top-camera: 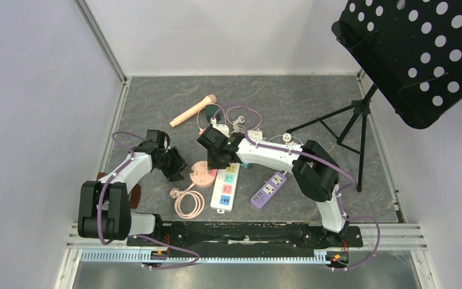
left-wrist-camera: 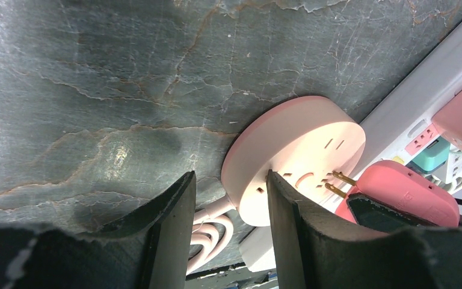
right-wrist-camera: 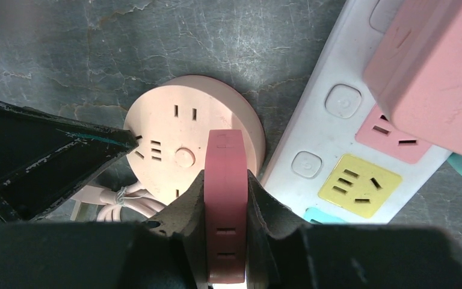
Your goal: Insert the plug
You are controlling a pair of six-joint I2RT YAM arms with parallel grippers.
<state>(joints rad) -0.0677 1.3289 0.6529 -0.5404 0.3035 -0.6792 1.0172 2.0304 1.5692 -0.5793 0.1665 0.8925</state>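
Right claw (right-wrist-camera: pixel 227 183) pinches the plug (right-wrist-camera: pixel 225 150): coral-red, flat, with two bare brass prongs (left-wrist-camera: pixel 337 183). I see it held just over the round pink socket (right-wrist-camera: pixel 168 135) on the worktop (right-wrist-camera: pixel 66 48). Left claw (left-wrist-camera: pixel 230 180) is spread at the socket's rim.

A dark grey, stone-patterned tabletop (top-camera: pixel 289 96) fills the middle, crossed by pale cracks and rusty veins that show clearly in the left wrist view. Plain white walls (top-camera: pixel 228 36) close it in at the back and on both sides, joined at the far left corner by a slanting metal post (top-camera: pixel 101 39). On the right, a black tripod (top-camera: pixel 325 119) stands on the tabletop, and its perforated black panel (top-camera: pixel 421 54) tilts across the upper right corner. A black rail (top-camera: pixel 246 232) runs along the near edge, with a slotted white duct (top-camera: pixel 228 256) just below it. The light is even and bright, leaving soft glare on the stone.
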